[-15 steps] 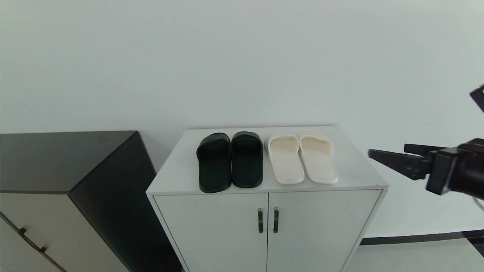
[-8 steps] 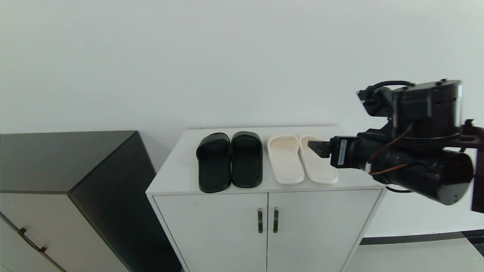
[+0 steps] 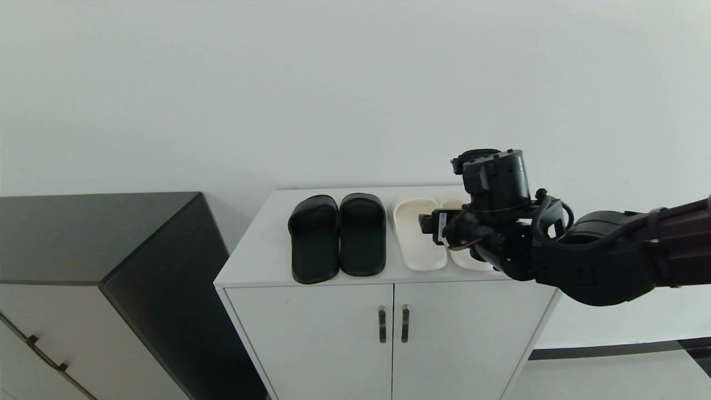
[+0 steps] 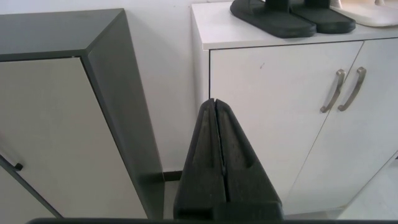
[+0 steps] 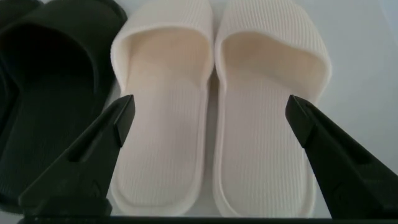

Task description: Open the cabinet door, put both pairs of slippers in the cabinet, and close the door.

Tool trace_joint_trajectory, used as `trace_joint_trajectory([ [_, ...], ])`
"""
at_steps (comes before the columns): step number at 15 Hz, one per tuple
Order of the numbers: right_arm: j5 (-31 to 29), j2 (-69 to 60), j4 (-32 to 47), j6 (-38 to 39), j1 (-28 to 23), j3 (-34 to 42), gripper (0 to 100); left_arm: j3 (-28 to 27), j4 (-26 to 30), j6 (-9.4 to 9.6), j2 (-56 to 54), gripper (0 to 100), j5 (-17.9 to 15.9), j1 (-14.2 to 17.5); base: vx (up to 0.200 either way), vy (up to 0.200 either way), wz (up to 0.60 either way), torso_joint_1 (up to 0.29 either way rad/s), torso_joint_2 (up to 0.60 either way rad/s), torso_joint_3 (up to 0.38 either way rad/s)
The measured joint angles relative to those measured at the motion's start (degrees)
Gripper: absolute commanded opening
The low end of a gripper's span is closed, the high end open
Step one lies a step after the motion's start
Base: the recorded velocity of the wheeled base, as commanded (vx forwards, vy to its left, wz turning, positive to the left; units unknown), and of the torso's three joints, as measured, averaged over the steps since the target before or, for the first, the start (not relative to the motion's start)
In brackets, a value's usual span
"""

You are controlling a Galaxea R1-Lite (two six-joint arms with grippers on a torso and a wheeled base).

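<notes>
Right gripper (image 5: 210, 106), spread wide over the white slippers (image 5: 165, 149), may clamp unevenly and knock one off the cabinet (image 3: 250, 261).

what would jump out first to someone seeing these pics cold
The black right arm stands out first: its open right gripper is poised over the pair of cream ribbed foam slippers on top of the low white two-door cabinet. Next to them, toward the robot's left, sits a pair of black slide slippers. The cabinet is shut.
</notes>
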Motion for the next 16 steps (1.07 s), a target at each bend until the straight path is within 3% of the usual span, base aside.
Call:
trace_joint_trajectory([
  [4,0.54,6.42,-10.87,-7.16,-2.62,-1.9,100,0.0,0.0,0.0,0.0,0,0.0,0.0,0.0,0.0,0.0,0.0,0.0,0.0],
  [15,2.6,13.59,-11.23,-7.14,-5.88,-8.3,100,0.0,-0.02,0.0,0.0,0,0.05,0.0,0.0,0.0,0.0,0.0,0.0,0.0],
  [16,2.6,13.89,-11.2,-7.18,-5.88,-8.69,0,0.0,-0.02,0.0,0.0,0,0.05,-0.01,0.0,0.0,0.0,0.0,0.0,0.0],
])
